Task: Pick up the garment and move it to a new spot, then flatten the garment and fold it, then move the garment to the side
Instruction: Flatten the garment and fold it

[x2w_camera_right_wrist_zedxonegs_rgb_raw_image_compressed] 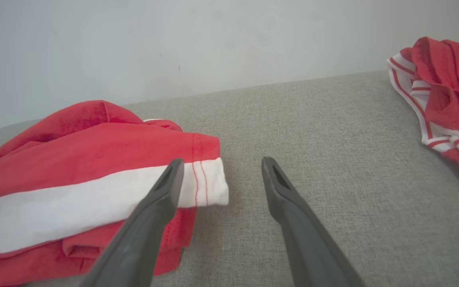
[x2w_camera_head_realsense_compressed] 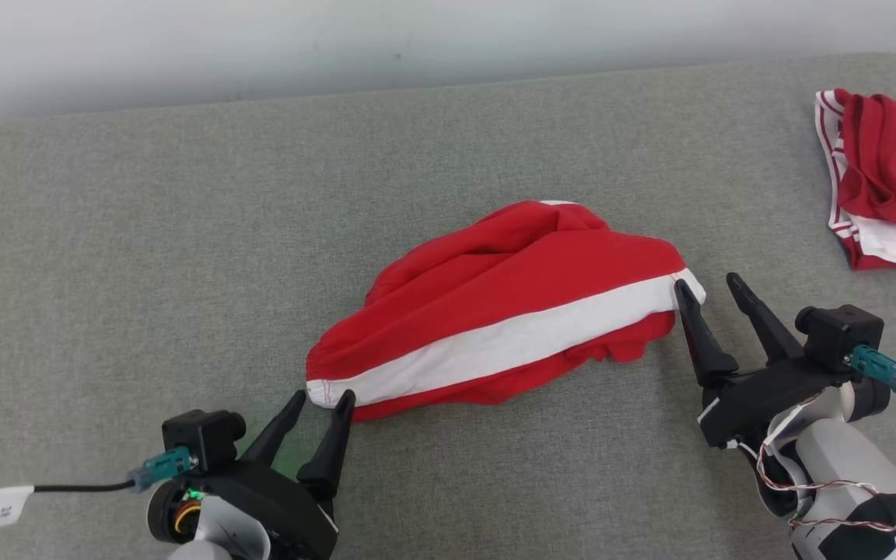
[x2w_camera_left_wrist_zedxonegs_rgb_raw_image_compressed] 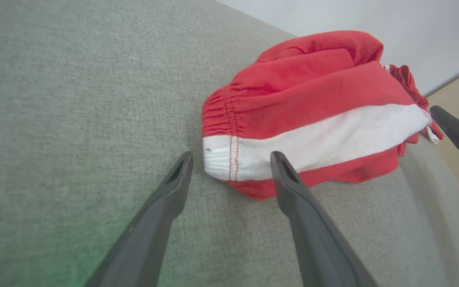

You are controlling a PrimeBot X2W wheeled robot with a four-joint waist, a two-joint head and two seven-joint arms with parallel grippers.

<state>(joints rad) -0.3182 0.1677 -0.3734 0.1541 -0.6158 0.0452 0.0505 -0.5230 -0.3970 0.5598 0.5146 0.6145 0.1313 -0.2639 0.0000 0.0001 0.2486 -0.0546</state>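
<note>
The crumpled red garment (x2w_camera_head_realsense_compressed: 510, 311) lay mid-way across the grey surface (x2w_camera_head_realsense_compressed: 145, 233), the left gripper (x2w_camera_head_realsense_compressed: 323, 398) spread at its near-left waistband and the right gripper (x2w_camera_head_realsense_compressed: 706, 281) spread at its right hem, so each should straddle the edge squarely before pinching.

My left gripper (x2w_camera_head_realsense_compressed: 324, 394) and right gripper (x2w_camera_head_realsense_compressed: 705, 281) have long, tapered black fingers (x2w_camera_head_realsense_compressed: 331, 439). Each wrist carries a black camera block (x2w_camera_head_realsense_compressed: 203, 435) and a teal plug (x2w_camera_head_realsense_compressed: 162, 465). Thin red-and-white wires (x2w_camera_head_realsense_compressed: 782, 482) cross my pale right forearm (x2w_camera_head_realsense_compressed: 845, 459).

Bright, even, diffuse light; faint shadow under garment (x2w_camera_head_realsense_compressed: 495, 311); wrist views warped at edges.
</note>
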